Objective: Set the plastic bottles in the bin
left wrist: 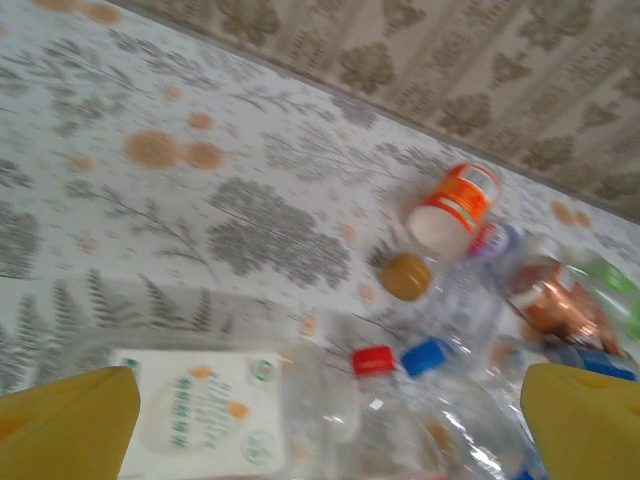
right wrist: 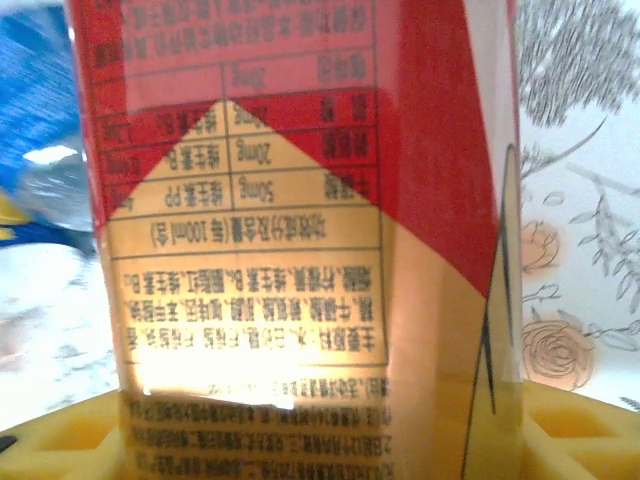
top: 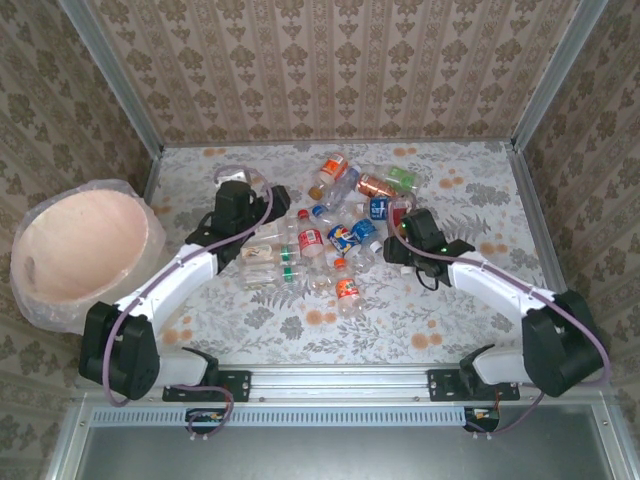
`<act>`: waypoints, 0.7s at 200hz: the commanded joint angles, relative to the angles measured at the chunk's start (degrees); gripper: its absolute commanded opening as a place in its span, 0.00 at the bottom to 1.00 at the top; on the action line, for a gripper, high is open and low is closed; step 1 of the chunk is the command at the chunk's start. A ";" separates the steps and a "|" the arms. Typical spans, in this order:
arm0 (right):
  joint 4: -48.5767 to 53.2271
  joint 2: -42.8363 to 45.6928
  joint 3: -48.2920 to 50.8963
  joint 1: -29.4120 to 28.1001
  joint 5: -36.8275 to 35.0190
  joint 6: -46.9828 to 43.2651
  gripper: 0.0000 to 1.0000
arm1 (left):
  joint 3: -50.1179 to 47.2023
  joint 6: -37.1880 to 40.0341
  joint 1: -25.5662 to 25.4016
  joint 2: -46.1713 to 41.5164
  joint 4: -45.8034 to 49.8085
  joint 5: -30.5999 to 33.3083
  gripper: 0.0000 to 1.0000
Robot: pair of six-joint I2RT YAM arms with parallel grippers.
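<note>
Two states: your left end effector (left wrist: 320,425) stands wide open, empty. Right end effector (right wrist: 320,435) straddles a red-and-gold-labelled bottle (right wrist: 300,200); you cannot tell whether it is clamped. The bottle's long axis points straight out from the wrist.

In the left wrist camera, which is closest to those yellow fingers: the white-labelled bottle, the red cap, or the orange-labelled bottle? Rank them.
1. White-labelled bottle: lowest in view, between the open left fingers.
2. Red cap: just beyond, near the centre.
3. Orange-labelled bottle: farthest, toward the wall.
</note>
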State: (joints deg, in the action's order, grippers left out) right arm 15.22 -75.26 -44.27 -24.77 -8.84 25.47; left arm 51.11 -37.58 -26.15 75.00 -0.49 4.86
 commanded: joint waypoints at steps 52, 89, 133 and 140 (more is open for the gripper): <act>-23.71 1.08 2.61 -1.33 18.36 -2.17 0.56 | 2.56 -1.21 -8.04 5.31 -15.89 -24.88 1.00; -31.64 -2.10 1.85 -2.96 23.25 -1.83 0.57 | 3.92 -0.22 -12.14 8.47 -18.35 -28.32 1.00; -36.05 -3.53 1.50 -5.02 26.38 -2.66 0.58 | 4.17 -4.36 -13.14 11.81 -23.00 -25.00 1.00; -37.06 -3.57 1.56 -5.28 26.91 -2.82 0.58 | 3.84 -5.80 -13.37 11.78 -21.37 -21.09 1.00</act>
State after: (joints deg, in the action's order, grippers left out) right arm -14.94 -78.56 -42.52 -29.17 14.11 23.73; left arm 53.67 -39.46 -38.92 85.73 -20.71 -21.61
